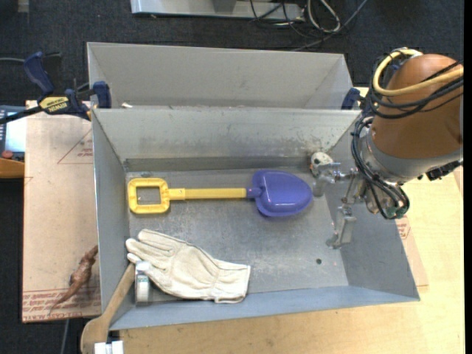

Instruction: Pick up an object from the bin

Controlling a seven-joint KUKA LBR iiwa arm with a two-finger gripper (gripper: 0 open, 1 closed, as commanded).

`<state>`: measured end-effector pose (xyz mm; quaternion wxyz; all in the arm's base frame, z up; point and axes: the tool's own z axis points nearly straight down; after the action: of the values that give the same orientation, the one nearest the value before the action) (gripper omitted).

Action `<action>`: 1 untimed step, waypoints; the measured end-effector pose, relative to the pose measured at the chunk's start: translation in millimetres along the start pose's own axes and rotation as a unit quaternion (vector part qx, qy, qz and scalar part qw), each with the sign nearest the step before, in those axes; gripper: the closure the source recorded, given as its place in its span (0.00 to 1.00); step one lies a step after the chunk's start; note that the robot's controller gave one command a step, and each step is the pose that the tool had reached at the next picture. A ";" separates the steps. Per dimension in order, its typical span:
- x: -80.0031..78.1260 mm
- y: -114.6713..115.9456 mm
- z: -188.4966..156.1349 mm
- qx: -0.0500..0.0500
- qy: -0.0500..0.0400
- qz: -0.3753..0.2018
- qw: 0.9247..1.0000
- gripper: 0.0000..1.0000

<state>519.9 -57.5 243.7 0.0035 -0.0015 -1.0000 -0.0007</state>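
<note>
My gripper (330, 201) is low over the right end of the bin floor, open, with nothing between its fingers. One fingertip (320, 161) is near the back wall and the other (340, 234) points down toward the floor. Just left of it lies a toy shovel with a purple-blue blade (280, 194) and a yellow handle (184, 195) that runs left to a square grip. The blade's right edge is close to the gripper but apart from it.
A white work glove (193, 271) lies flat at the front left of the bin. Under its fingers a brush with a wooden handle (118, 295) and a metal ferrule leans in the front left corner. The arm comes in over the right rim.
</note>
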 end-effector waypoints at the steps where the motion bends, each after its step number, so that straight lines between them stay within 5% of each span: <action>1: -1.5 0.4 -4.3 0.000 -0.004 -0.001 1.000 0.00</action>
<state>521.4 -57.1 248.0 -0.0006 0.0000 -1.0000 -0.0002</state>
